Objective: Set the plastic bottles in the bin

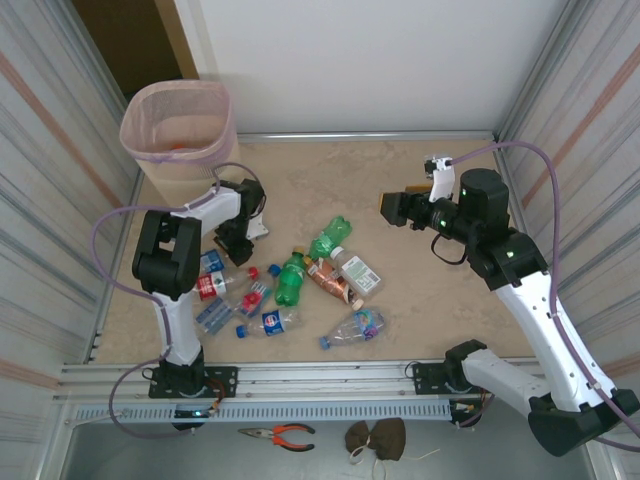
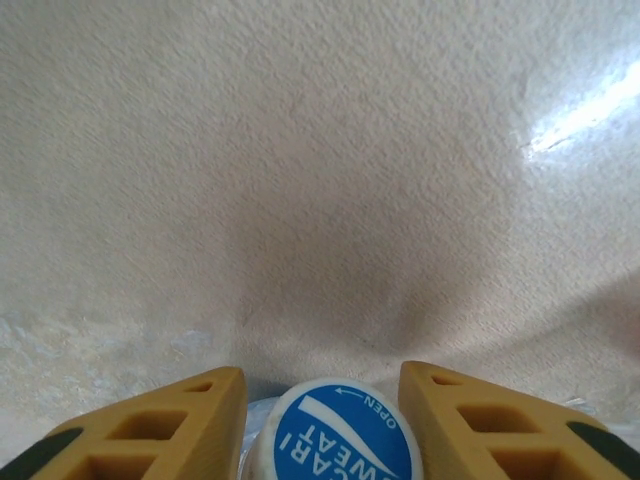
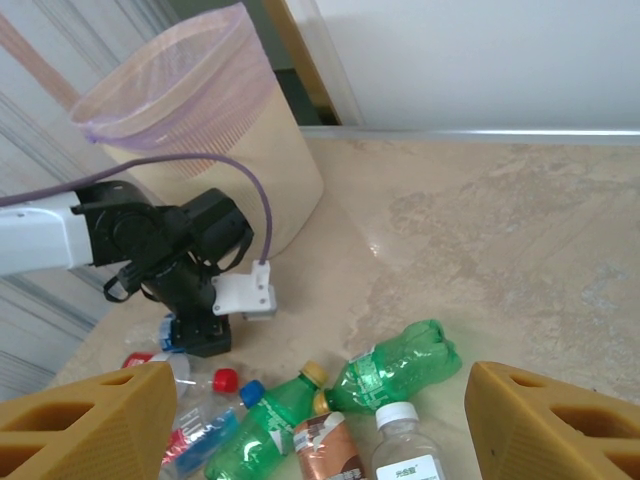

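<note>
Right up against the left wrist camera, the left gripper has its two yellow fingers standing close on either side of the blue-and-white cap of a Pocari Sweat bottle. They look to be touching the cap or all but touching it, though I cannot tell whether they are truly clamped on it. From overhead that gripper is down among the plastic bottles at the left end of the heap, next to a red-labelled bottle and not far from a Pepsi bottle. Further right lie two green bottles, a copper-labelled one and a clear, white-capped one, all flat on the table. The pink bin stands upright in the far left corner, just beyond the left arm, its rim well above the bottles. The right gripper hangs above the table's right half with its jaws wide apart and nothing between them, well clear of the pile. I judge this to be the grasping step on one bottle, with most of the heap yet to go. The next move calls for a firm hold on the cap end, a lift high enough to clear the tall rim, a short carry back to the left, and a release over the opening.
</note>
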You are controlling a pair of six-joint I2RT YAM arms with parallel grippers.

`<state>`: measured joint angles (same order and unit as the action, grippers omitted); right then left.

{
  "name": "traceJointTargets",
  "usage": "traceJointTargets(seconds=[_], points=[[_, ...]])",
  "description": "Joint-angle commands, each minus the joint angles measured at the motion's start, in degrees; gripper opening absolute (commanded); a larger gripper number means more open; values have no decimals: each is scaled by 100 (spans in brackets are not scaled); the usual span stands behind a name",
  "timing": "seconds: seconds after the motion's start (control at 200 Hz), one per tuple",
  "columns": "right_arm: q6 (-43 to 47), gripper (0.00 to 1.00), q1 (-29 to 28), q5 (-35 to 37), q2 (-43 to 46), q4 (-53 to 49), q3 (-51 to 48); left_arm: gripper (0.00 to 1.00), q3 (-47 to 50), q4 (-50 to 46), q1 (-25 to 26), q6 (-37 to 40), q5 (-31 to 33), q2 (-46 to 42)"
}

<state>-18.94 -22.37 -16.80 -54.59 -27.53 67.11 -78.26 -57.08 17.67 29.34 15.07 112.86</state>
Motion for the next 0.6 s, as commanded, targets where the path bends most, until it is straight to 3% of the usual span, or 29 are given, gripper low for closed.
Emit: traceJointTargets(seconds=[0.0,0.416,0.596], points=[[77,75,40,-117,89,-9,-42,40,-112,-93,-46,63,142,-40],[26,75,44,-48,84,-186,95,35,-320,-88,-29,80,518,-808],[-186,73,27,114,27,183,160,34,-648,-86,117,85,303,-1254]])
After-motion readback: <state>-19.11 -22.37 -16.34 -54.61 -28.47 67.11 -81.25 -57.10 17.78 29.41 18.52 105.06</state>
